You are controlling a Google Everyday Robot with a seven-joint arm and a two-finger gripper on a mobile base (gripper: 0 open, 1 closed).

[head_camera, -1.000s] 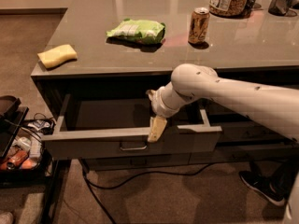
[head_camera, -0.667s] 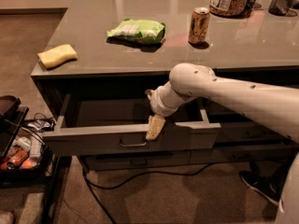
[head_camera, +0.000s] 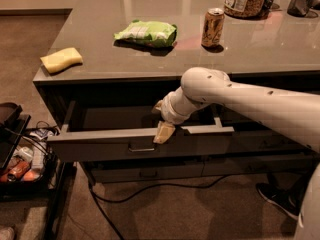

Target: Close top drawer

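- Top drawer (head_camera: 100,146) stands pulled out under the countertop (head_camera: 150,59), at 6 o'clock in your view.
- Gripper (head_camera: 163,131) touches its front edge, at 1 o'clock from the bar handle (head_camera: 141,147); the fingers are apart.

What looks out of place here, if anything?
Only the top drawer: it sticks out open beneath the counter. The gripper is at its front edge, near the handle.

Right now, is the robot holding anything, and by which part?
No loose thing is held. The hand sits on the upper edge of the top drawer front; whether it grips that edge cannot be told.
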